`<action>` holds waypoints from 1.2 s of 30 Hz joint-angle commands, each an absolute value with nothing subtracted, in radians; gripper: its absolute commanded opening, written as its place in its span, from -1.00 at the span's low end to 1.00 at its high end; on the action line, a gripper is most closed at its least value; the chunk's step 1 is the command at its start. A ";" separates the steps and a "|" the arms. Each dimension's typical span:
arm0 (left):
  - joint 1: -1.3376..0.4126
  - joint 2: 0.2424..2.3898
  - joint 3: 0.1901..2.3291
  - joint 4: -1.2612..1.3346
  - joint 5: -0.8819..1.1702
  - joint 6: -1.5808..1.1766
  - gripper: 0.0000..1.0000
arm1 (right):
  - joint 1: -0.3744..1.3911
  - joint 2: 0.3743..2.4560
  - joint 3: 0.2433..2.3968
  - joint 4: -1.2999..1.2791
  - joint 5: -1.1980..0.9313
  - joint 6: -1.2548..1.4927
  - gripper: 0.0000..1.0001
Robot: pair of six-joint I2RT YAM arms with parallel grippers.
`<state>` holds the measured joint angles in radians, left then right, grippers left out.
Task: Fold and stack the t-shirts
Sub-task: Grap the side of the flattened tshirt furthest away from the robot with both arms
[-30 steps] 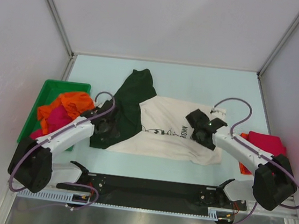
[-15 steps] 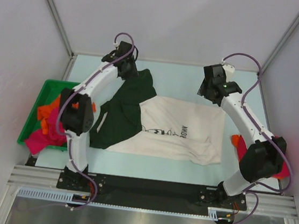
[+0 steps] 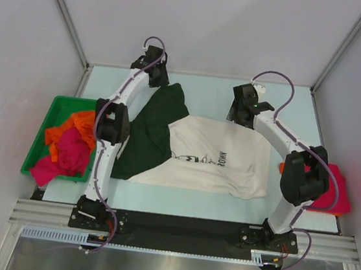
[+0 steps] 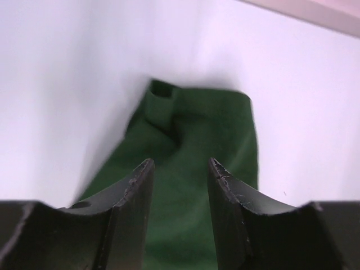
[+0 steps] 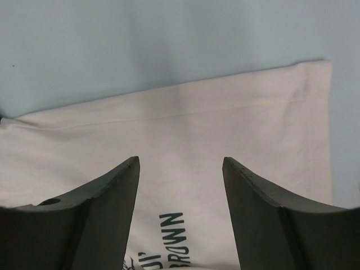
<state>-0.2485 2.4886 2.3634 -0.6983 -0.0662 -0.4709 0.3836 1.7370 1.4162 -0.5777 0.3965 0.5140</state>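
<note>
A cream t-shirt [image 3: 221, 154] with a black print lies flat mid-table, its dark green sleeve [image 3: 156, 119] spread to the far left. My left gripper [image 3: 155, 75] hovers over that sleeve's far end, open, with only green cloth [image 4: 194, 129] below the fingertips [image 4: 144, 169]. Open as well, my right gripper [image 3: 239, 111] hangs over the shirt's far hem; cream fabric [image 5: 185, 126] and "BROWN" lettering show between its fingers [image 5: 130, 169]. Orange and magenta t-shirts [image 3: 72, 142] lie heaped in the bin. At the right edge lies a crimson t-shirt [image 3: 333, 195].
A green plastic bin [image 3: 59, 103] stands at the left edge of the table. Grey walls with metal corner posts [image 3: 66, 18] close off the far side. The black base rail [image 3: 176, 226] runs along the near edge.
Both arms have swung from low over the shirt's near half out to its far side. The cream shirt has not moved. The crimson shirt shows more now.
</note>
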 commanded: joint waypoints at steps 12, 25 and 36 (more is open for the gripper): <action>-0.160 2.623 2.456 -0.669 0.023 -0.545 0.00 | 0.405 1.864 1.480 -0.522 0.367 0.491 0.29; -0.161 2.568 2.453 -0.571 0.045 -0.560 0.05 | 0.405 1.896 1.463 -0.509 0.337 0.508 0.27; -0.172 2.611 2.431 -0.549 0.121 -0.574 0.04 | 0.396 1.910 1.467 -0.508 0.333 0.514 0.27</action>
